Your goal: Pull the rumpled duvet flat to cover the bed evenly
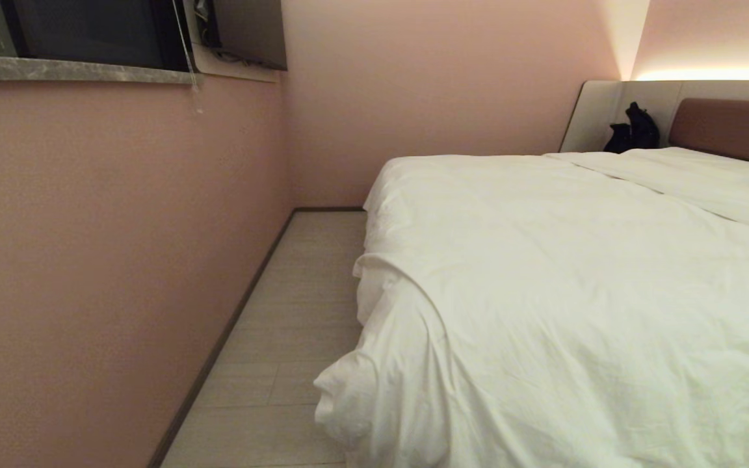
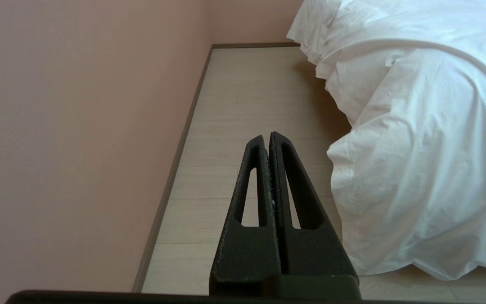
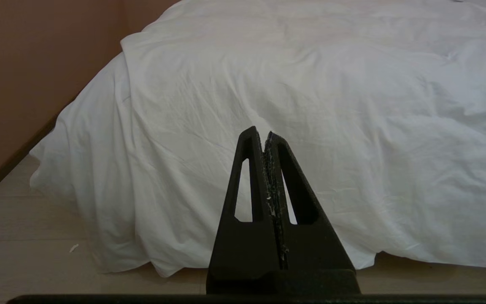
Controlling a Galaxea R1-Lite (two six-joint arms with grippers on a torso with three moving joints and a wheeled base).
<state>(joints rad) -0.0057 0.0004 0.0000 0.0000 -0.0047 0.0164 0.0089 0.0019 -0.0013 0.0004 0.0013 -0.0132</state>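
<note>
Narrow bedroom with pink walls point(image 1: 121, 260), pale plank floor point(image 1: 296, 312) running as a strip between the wall and the bed point(image 1: 725, 127). Dark window point(image 1: 88, 29) above a grey stone sill high on the left wall, cord dangling beside it. Warm light strip glowing above the reddish-brown headboard in its pale surround at the far right. Small black bag point(image 1: 634, 130) propped against that surround, just behind the pillows point(image 1: 693, 172).

Duvet point(image 1: 576, 292) spread across nearly the whole mattress, white and puffy, creased with shallow wrinkles. Near left corner bunched and drooping over the bed's edge, hanging down to the floor in a rumpled fold; foot edge along the floor strip uneven, with a tucked lump partway up. Pillows lying flat at the head end, beyond the duvet's upper edge.

Neither arm showing in the head view. Left gripper point(image 2: 267, 137) pointing along the floor strip, black fingers pressed together, nothing between them; duvet's hanging corner point(image 2: 403, 177) just off to one side of it, near but apart, no contact. Right gripper point(image 3: 263, 133) likewise clenched tight and empty, whitish flecks along the seam between the fingers, aimed straight at the near side of the bed; duvet point(image 3: 310, 84) draped ahead of it, falling over the near side edge almost to the floor, lower hem uneven. Fingertips short of the fabric, not touching.
</note>
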